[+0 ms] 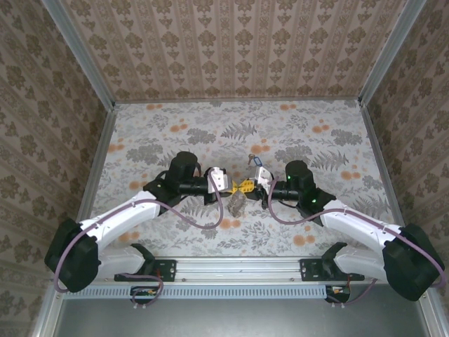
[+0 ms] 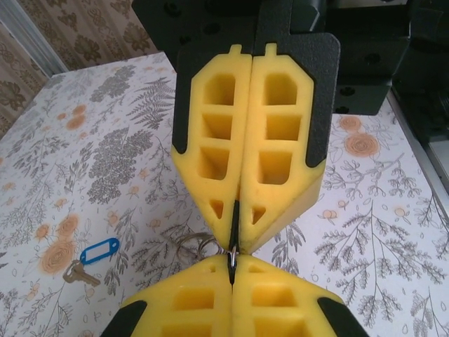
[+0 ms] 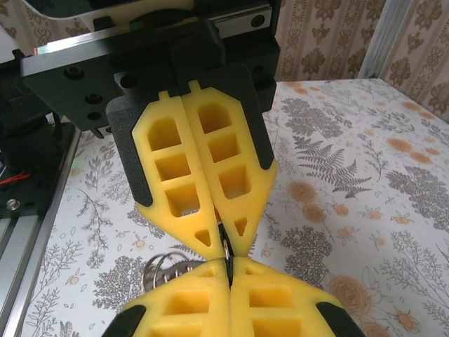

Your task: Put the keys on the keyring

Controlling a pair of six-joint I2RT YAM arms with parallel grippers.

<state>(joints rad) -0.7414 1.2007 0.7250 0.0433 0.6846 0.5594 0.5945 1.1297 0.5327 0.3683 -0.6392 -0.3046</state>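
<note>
My two grippers meet tip to tip over the middle of the table, left gripper point(image 1: 235, 187) and right gripper point(image 1: 250, 185). Both are shut on the keyring, a thin wire hoop pinched between the yellow pads. In the left wrist view, the left gripper point(image 2: 232, 267) holds the keyring point(image 2: 189, 245) by its right end, and its loops stick out to the left. The right wrist view shows the right gripper point(image 3: 229, 265) gripping the keyring point(image 3: 163, 267) the same way. The keys point(image 2: 97, 251), with a blue tag and a small brass key, lie flat on the table point(image 1: 257, 161), apart from both grippers.
The floral tablecloth point(image 1: 316, 140) has orange flower prints scattered over it. Patterned walls and metal posts close off the back and sides. The arm bases and a rail point(image 1: 238, 267) run along the near edge.
</note>
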